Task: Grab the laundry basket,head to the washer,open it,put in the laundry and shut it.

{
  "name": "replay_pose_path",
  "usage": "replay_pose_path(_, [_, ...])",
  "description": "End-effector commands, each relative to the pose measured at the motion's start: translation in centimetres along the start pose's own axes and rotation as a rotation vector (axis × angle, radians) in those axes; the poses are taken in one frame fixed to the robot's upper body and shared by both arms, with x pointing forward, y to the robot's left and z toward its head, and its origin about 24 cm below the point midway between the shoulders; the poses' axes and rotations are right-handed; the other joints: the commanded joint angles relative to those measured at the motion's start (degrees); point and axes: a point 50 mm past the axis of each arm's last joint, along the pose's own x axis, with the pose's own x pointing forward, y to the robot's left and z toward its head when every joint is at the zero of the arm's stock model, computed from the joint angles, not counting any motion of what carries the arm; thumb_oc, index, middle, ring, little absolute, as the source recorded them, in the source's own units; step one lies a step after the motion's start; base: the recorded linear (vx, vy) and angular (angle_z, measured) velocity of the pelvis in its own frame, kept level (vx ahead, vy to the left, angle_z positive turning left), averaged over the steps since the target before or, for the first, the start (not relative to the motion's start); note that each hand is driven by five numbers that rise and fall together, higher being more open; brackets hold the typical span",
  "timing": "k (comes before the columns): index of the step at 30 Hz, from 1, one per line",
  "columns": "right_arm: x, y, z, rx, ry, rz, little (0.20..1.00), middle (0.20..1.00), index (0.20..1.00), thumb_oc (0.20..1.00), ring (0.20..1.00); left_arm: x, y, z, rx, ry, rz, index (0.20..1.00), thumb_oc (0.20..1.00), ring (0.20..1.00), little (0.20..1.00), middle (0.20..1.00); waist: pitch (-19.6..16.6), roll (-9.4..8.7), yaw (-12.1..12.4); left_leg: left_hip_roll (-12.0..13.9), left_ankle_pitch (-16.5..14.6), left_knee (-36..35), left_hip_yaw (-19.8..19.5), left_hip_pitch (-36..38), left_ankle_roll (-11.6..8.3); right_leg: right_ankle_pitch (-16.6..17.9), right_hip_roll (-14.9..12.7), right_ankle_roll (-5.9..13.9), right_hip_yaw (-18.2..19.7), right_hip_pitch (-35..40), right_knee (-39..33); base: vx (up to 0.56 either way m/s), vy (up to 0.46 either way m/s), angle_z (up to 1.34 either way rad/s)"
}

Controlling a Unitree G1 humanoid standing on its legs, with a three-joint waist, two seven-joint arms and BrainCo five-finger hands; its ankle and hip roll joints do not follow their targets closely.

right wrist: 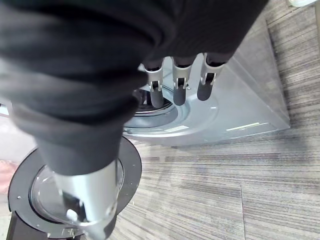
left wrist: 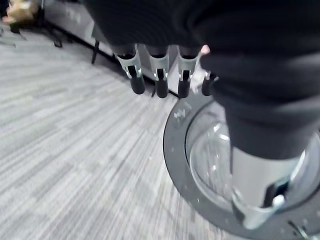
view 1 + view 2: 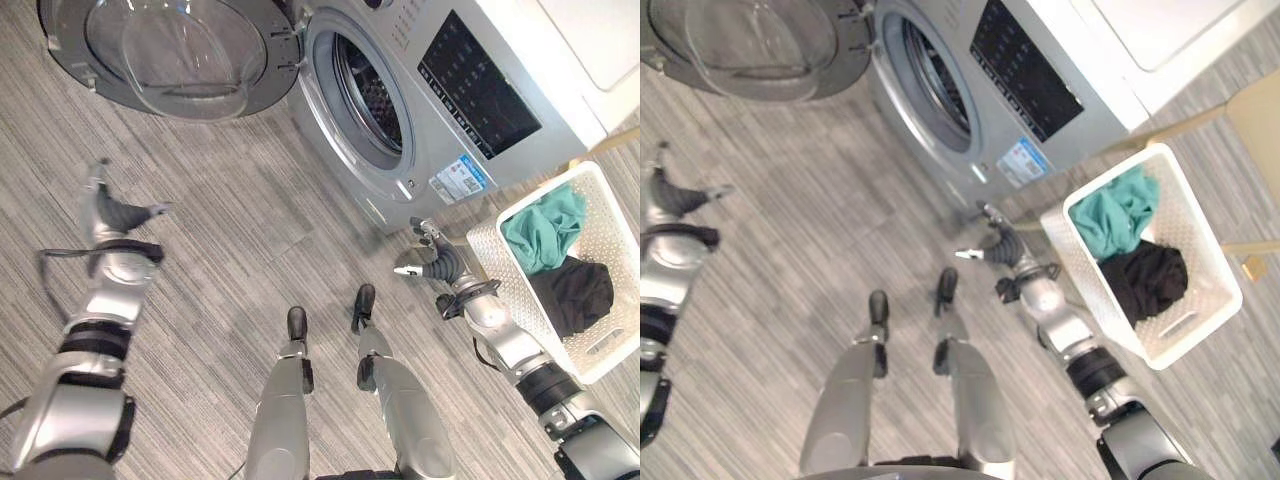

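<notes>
Both robot hands, left (image 3: 118, 213) and right (image 3: 436, 259), hang empty, fingers relaxed. Washer (image 3: 440, 100) door (image 3: 170, 55) open; next, probably lift clothes (image 3: 545, 232) from the basket (image 3: 630, 240).

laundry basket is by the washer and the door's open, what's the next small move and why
Probably swing the right hand over to the laundry basket and take the teal cloth. The washer door stands wide open, the clothes are in the basket, and both hands are open and empty; the left hand is farther off.

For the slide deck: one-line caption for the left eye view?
Washer door open, both hands empty, laundry waiting in the basket by the washer.
</notes>
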Motion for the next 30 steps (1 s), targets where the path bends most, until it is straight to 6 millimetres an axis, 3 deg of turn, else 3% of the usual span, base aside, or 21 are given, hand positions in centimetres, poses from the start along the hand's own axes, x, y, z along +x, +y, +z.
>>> replay_pose_path(1, [-0.2,-0.9,1.7,-0.007,-0.105,-0.071,1.000,1.000,1.000,1.000,1.000,0.1,0.0,0.8,-0.032,-0.041,0.027,1.000,1.000,1.000,1.000,1.000,-0.5,2.32,0.3,-1.0,0.1,-7.5,1.8,6.0,0.41,-5.0,-4.8,7.60,-1.2,4.4,4.6,-0.14,-0.009,-0.11])
replay_pose_path(9, [-2.2,-1.7,1.2,-0.039,-0.109,-0.107,1.000,1.000,1.000,1.000,1.000,-4.2,-4.4,-4.0,-0.053,0.088,-0.119,1.000,1.000,1.000,1.000,1.000,-3.1,2.79,-0.6,-0.7,-1.3,-8.4,4.9,11.6,1.09,-5.4,-4.6,7.75,0.7,7.1,5.1,0.02,0.019,-0.34])
replay_pose_path(10, [-2.9,-2.0,1.0,-0.013,-0.100,-0.136,1.000,1.000,1.000,1.000,1.000,-6.0,-6.4,-5.0,-0.119,0.137,-0.174,1.000,1.000,1.000,1.000,1.000,-4.4,3.45,-1.0,-1.1,-1.5,-9.2,5.8,13.6,1.31,-5.7,-4.8,7.79,1.2,8.0,5.5,0.06,0.048,-0.10])
replay_pose_path(13, [-3.7,-3.1,0.7,-0.021,-0.084,-0.188,1.000,1.000,1.000,1.000,1.000,-9.0,-8.2,-6.6,-0.231,0.216,-0.222,1.000,1.000,1.000,1.000,1.000,-5.0,4.70,-1.3,-1.4,-2.2,-9.7,7.3,16.5,2.02,-7.2,-4.9,7.58,1.6,9.0,7.7,0.06,0.077,-0.21])
replay_pose_path(14, [-4.5,-3.7,0.4,-0.023,-0.069,-0.218,1.000,1.000,1.000,1.000,1.000,-11.3,-9.4,-7.8,-0.261,0.264,-0.276,1.000,1.000,1.000,1.000,1.000,-5.3,5.44,-1.6,-1.5,-2.6,-10.5,8.7,19.0,2.28,-8.2,-4.9,7.76,1.0,9.3,9.4,0.07,0.088,-0.53])
replay_pose_path(16, [-4.6,-3.8,-0.1,-0.021,-0.051,-0.239,1.000,1.000,1.000,1.000,1.000,-13.4,-10.0,-9.5,-0.287,0.345,-0.296,1.000,1.000,1.000,1.000,1.000,-6.6,6.79,-1.0,-0.8,-3.7,-12.1,10.8,22.2,1.70,-8.8,-5.8,8.81,-3.5,9.8,10.7,0.16,0.066,-0.49])
replay_pose_path(19, [-4.6,-3.5,0.0,-0.017,-0.055,-0.237,1.000,1.000,1.000,1.000,1.000,-15.8,-10.5,-11.6,-0.282,0.446,-0.346,1.000,1.000,1.000,1.000,1.000,-8.9,7.82,0.0,0.4,-3.3,-14.0,15.3,25.0,0.88,-8.1,-9.6,8.90,-17.2,10.3,12.1,0.12,-0.054,-1.35])
replay_pose_path(21, [-4.8,-3.5,0.1,-0.033,-0.058,-0.238,1.000,1.000,1.000,1.000,1.000,-16.5,-11.0,-11.7,-0.281,0.461,-0.379,1.000,1.000,1.000,1.000,1.000,-9.3,8.02,-0.6,0.9,-3.4,-13.8,15.5,25.7,0.70,-8.9,-9.7,8.46,-17.7,10.0,13.2,0.11,-0.120,-0.78])
replay_pose_path(23, [-5.6,-3.8,-0.3,-0.107,-0.047,-0.214,1.000,1.000,1.000,1.000,1.000,-18.7,-12.3,-12.6,-0.241,0.500,-0.477,1.000,1.000,1.000,1.000,1.000,-11.1,8.22,-1.6,1.4,-5.7,-10.8,16.1,27.0,0.26,-11.0,-7.3,7.11,-14.1,12.1,10.3,0.28,-0.199,-0.38])
replay_pose_path(28, [-5.8,-3.9,-0.3,-0.170,-0.040,-0.170,1.000,1.000,1.000,1.000,1.000,-21.2,-13.8,-13.2,-0.234,0.555,-0.578,1.000,1.000,1.000,1.000,1.000,-12.8,8.49,-2.7,5.2,-6.8,-2.2,17.5,27.1,-1.60,-12.3,-4.5,5.27,-12.0,16.8,6.2,0.19,-0.182,-0.48])
replay_pose_path(30, [-5.5,-3.6,-0.7,-0.220,-0.020,-0.108,1.000,1.000,1.000,1.000,1.000,-22.8,-14.8,-13.4,-0.234,0.581,-0.638,1.000,1.000,1.000,1.000,1.000,-12.6,8.18,-1.4,7.0,-2.4,6.1,12.8,24.6,-3.60,-13.4,-1.9,3.44,-9.3,19.5,4.4,0.16,-0.156,-0.55])
